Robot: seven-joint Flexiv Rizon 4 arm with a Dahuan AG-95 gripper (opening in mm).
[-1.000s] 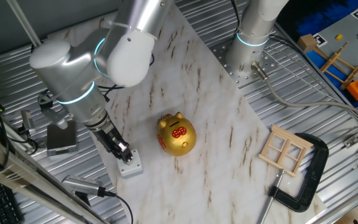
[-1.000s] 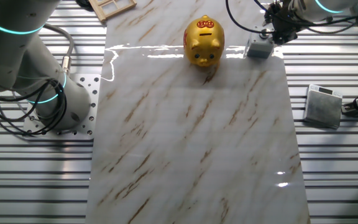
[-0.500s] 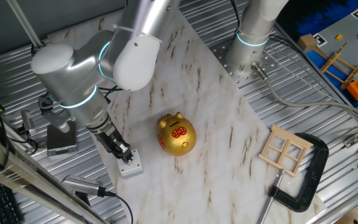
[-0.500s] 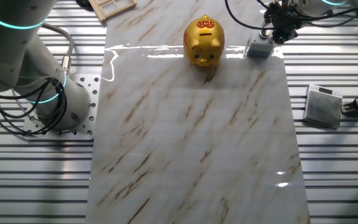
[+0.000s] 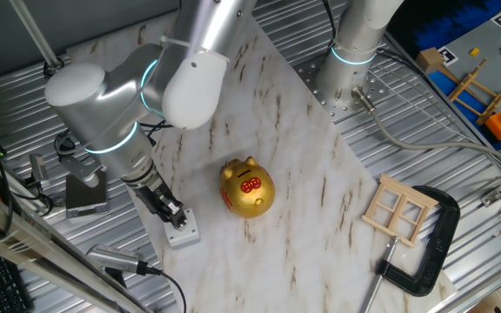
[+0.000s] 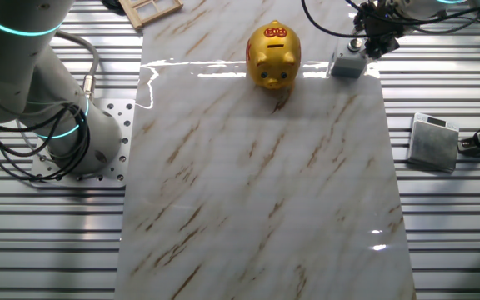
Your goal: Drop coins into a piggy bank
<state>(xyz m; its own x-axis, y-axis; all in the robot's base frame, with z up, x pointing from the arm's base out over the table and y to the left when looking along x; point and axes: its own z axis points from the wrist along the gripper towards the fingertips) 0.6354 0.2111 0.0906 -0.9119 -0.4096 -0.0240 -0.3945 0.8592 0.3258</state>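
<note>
Gold and shiny, the piggy bank (image 5: 247,188) stands upright on the marble tabletop (image 5: 320,174), its red back markings too small to read. The end effector (image 5: 174,218) is down on a small grey block (image 5: 183,233) near the tabletop's edge; I cannot tell how its jaws stand. Only one fixed view shows most of the black clamp (image 5: 431,248); the wooden frame (image 5: 398,209) shows whole there.

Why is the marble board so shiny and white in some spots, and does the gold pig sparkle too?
In the other fixed view, lamp glare streaks white across the far part of the marble board behind the piggy bank, with a smaller glint near the front right; in one fixed view the marble looks matte, and the pig carries only small bright highlights. Both pictures are sharp.
</note>
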